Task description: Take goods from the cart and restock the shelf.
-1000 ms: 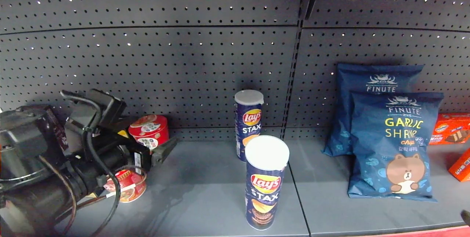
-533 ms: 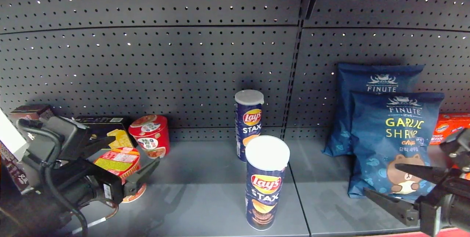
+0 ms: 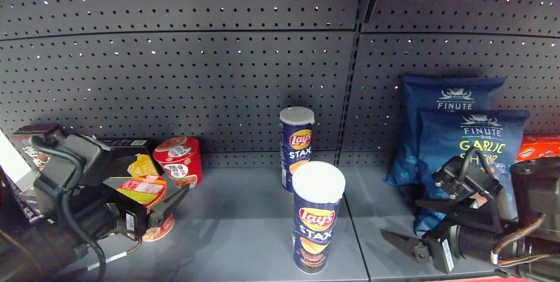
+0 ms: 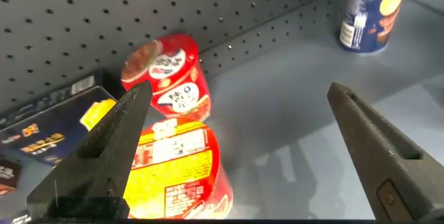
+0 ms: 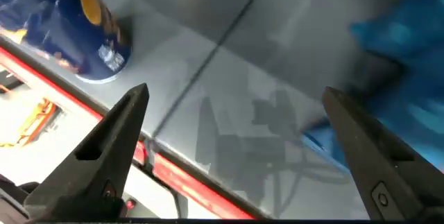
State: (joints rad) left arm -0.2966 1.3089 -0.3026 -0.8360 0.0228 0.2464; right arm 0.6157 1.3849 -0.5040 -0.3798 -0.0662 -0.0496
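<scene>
- Left gripper (image 3: 159, 176) sat at 8 o'clock of the shelf (image 3: 245, 238), jaws spread wide, nothing held.
- Front cup noodles (image 3: 146, 192) stood upright right by one left finger; we couldn't tell if they touched.
- Right gripper (image 3: 402, 218) sat at 4 o'clock near the front edge, jaws wide too and empty, just in front of the front snack bag (image 3: 474, 140).
- We judged that cup as placed, so the step in hand looked like clearing the left arm. It should pull straight back toward 6 o'clock with jaws kept wide and no sideways swing. Otherwise a finger could tip the cup toward the rear cup noodles (image 3: 178, 159) at its 1 o'clock.
- Right arm needed the same care: the bag looked soft and leaning, so a brushing finger could drag it forward.
- Next goods looked best set in the bare stretch between the cups and the front chip canister (image 3: 317, 221).
- Surface was a flat grey metal shelf, slick-looking, with a seam running front to back beside that canister. The rear chip canister (image 3: 296, 146) stood at its 12 o'clock, both upright and apart.
- Dark box (image 3: 135, 146) lay at 10 o'clock behind the cups.
- Rear snack bag (image 3: 437, 94) leaned on the pegboard back panel (image 3: 197, 76); orange box (image 3: 540, 147) sat at 3 o'clock.
- Red strip (image 5: 180, 175) ran along the shelf's front edge.
</scene>
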